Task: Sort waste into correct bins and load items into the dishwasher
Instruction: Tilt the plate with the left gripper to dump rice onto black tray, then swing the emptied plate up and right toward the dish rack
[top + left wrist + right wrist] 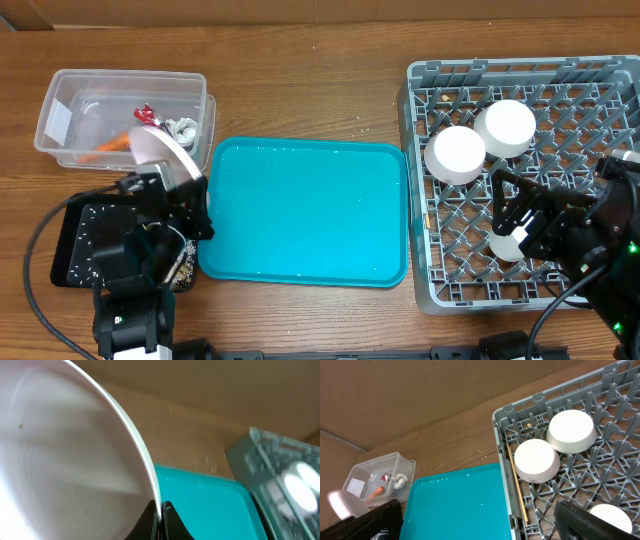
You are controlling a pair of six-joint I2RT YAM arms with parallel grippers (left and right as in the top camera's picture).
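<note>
Our left end effector (161,510) grips the plate (65,450) by its rim; next we should carry it right, to the rack (415,240).

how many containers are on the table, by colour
clear tub: 1
black tray: 1
teal tray: 1
grey rack: 1
total: 4
</note>
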